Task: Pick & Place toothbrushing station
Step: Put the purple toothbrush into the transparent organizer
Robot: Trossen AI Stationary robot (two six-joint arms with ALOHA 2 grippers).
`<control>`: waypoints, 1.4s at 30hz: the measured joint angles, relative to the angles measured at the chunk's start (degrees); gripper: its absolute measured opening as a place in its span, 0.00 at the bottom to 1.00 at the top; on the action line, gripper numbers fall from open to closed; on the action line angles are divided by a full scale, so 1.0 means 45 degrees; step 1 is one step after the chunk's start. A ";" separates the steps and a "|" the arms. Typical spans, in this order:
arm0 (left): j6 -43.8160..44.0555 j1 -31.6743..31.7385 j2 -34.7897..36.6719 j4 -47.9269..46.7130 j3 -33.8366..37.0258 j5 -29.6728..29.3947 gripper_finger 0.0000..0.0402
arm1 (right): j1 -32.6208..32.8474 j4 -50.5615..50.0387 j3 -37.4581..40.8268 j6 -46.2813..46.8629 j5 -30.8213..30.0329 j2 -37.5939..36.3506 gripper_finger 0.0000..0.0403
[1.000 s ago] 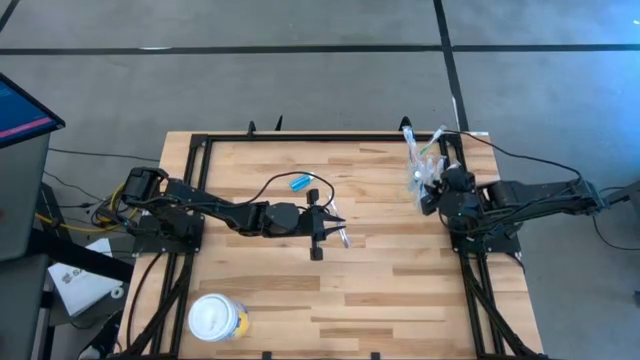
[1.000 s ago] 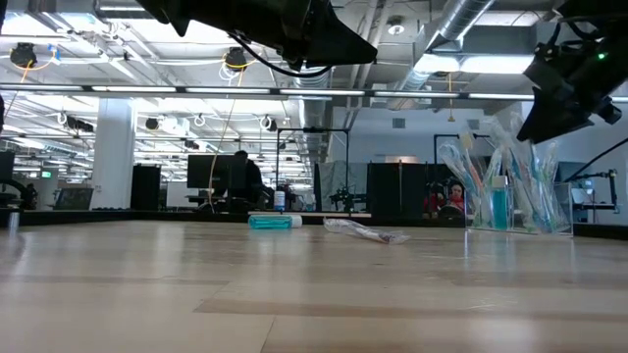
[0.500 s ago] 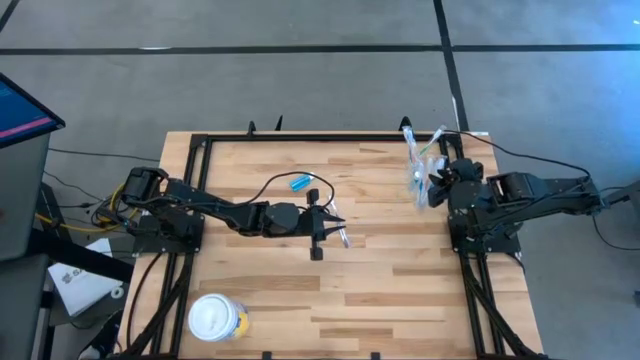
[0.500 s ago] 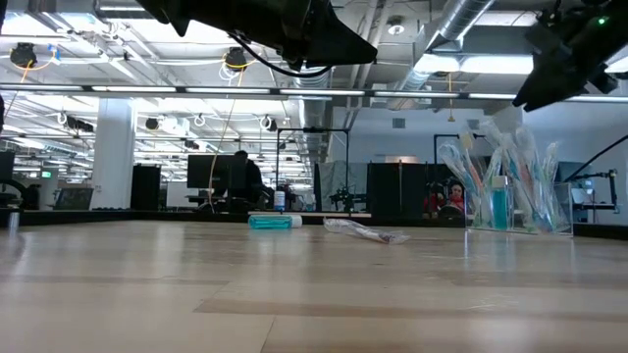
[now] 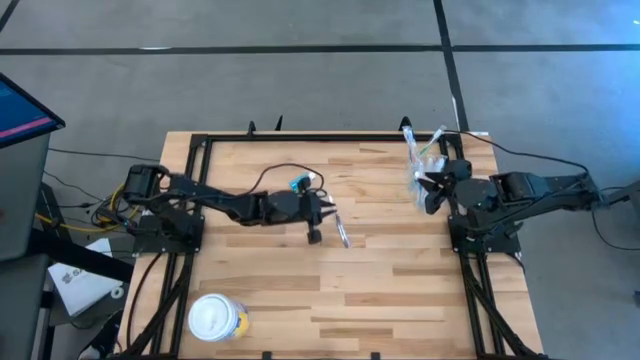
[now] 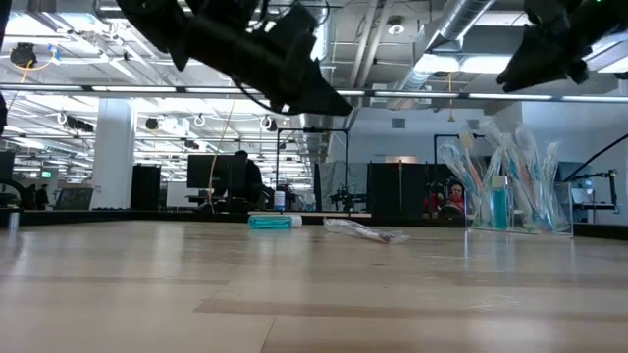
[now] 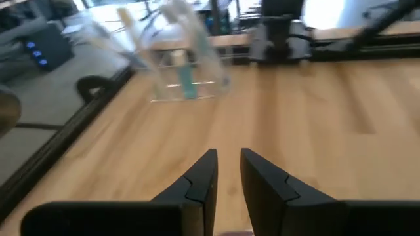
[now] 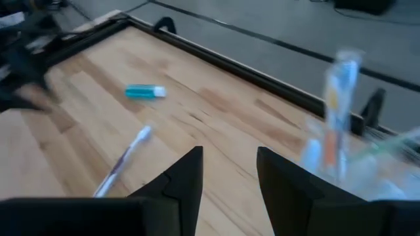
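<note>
A clear tumbler (image 5: 420,168) holding several toothbrushes stands at the table's far right; it also shows in the low view (image 6: 505,201). A small blue tube (image 5: 300,184) lies on its side at the far middle. One loose toothbrush (image 5: 342,232) lies flat near the table's middle. My left gripper (image 5: 329,212) hovers between tube and brush, open by a narrow gap (image 7: 228,162), with nothing in it. My right gripper (image 5: 430,192) hangs high beside the tumbler, open (image 8: 230,160) and empty.
A yellow tub with a white lid (image 5: 215,318) stands at the near left. A black frame (image 5: 330,137) runs along the table's far edge. Bare wood lies between the loose brush and the tumbler.
My left gripper has swung toward the table's far edge and sunk a little, now nearer the blue tube. My right gripper has risen above the tumbler. The tube, the loose brush and the tumbler lie as before.
</note>
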State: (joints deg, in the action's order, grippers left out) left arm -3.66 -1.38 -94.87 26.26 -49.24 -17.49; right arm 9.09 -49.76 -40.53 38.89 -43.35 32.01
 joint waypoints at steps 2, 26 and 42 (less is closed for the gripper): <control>-0.0043 0.0340 0.0000 0.0102 0.0007 0.0054 0.16 | 0.0165 0.0478 0.0000 -0.0350 0.0000 0.0197 0.33; -0.2420 0.1931 -0.3453 0.0108 -0.1469 0.1932 0.38 | 0.0570 0.3470 0.0007 -0.3124 0.1367 0.3195 0.33; -0.0644 0.3446 -0.3974 0.0103 -0.1479 0.4100 0.48 | 0.0668 0.3580 0.0005 -0.3116 0.1355 0.3389 0.32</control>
State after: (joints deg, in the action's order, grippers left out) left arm -6.55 14.13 -112.75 26.72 -55.90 0.96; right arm 12.10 -33.65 -40.51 24.86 -37.26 47.27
